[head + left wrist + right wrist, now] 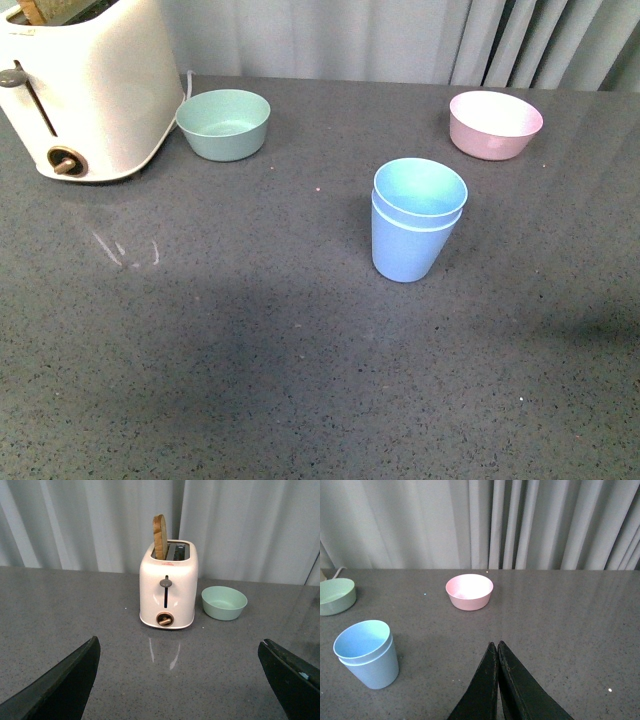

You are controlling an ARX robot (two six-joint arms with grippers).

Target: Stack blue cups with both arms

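Two light blue cups (415, 220) stand nested, one inside the other, upright near the middle of the grey table; the stack also shows in the right wrist view (367, 652). Neither arm appears in the front view. My left gripper (180, 652) is open, its black fingers (65, 685) wide apart over bare table, far from the cups. My right gripper (496, 644) is shut with nothing between its fingertips, hovering over the table to the right of the stacked cups.
A white toaster (85, 85) holding a slice of bread (160, 536) stands at the back left, with a mint-green bowl (224, 123) beside it. A pink bowl (495, 123) sits at the back right. Grey curtains hang behind the table.
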